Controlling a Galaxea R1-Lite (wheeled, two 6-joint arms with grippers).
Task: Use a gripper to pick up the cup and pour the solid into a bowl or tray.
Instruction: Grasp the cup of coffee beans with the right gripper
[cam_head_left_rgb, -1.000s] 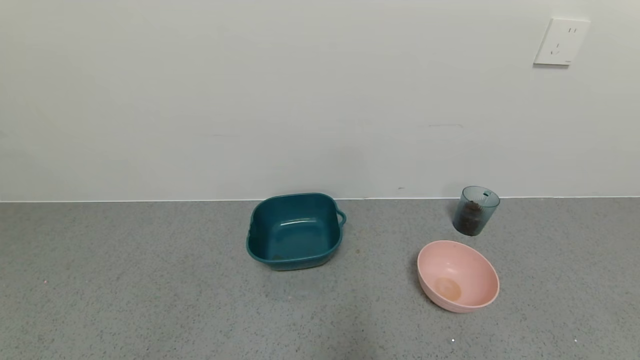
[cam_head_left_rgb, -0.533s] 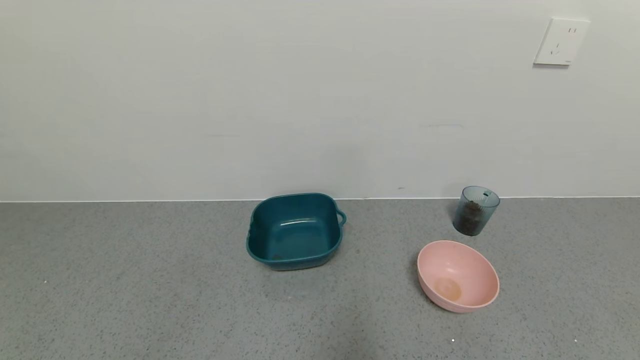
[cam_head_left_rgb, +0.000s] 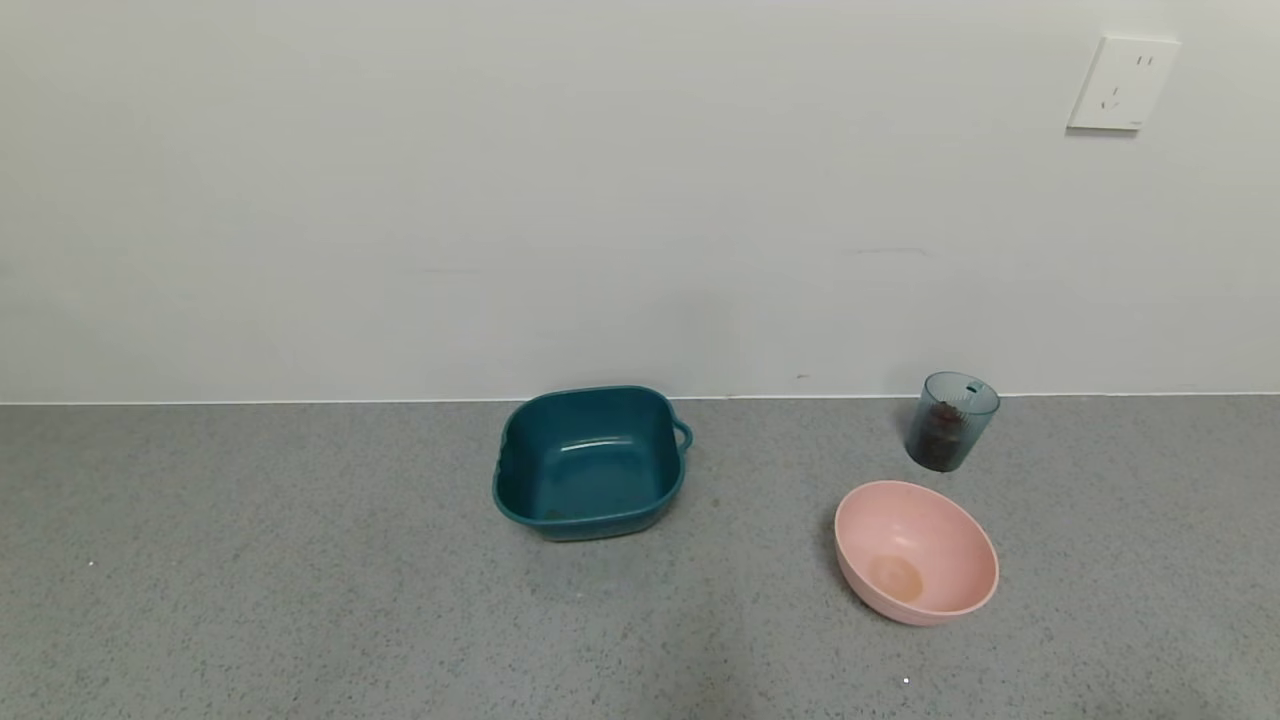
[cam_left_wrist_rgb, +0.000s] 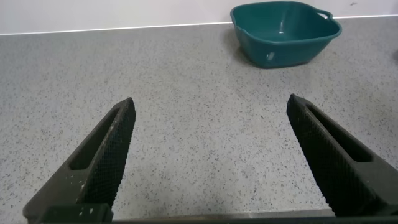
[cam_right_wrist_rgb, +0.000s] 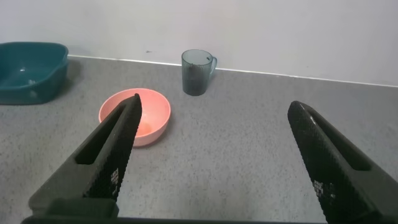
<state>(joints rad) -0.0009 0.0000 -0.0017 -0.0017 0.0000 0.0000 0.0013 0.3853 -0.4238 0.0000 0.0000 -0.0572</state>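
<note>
The grey-blue ribbed cup (cam_head_left_rgb: 951, 420) stands upright near the wall at the right, with dark brown pellets (cam_head_left_rgb: 938, 430) inside. It also shows in the right wrist view (cam_right_wrist_rgb: 197, 72). The pale pink bowl (cam_head_left_rgb: 917, 551) sits empty in front of it, nearer to me, and shows in the right wrist view (cam_right_wrist_rgb: 143, 116). My right gripper (cam_right_wrist_rgb: 214, 115) is open, high over the counter, well short of the bowl and cup. My left gripper (cam_left_wrist_rgb: 211, 106) is open and empty over bare counter. Neither gripper shows in the head view.
A dark teal tub (cam_head_left_rgb: 590, 462) with a side handle stands mid-counter, left of the bowl; it shows in the left wrist view (cam_left_wrist_rgb: 286, 32) and at the right wrist view's edge (cam_right_wrist_rgb: 31, 71). The white wall runs behind, with a socket (cam_head_left_rgb: 1122, 84).
</note>
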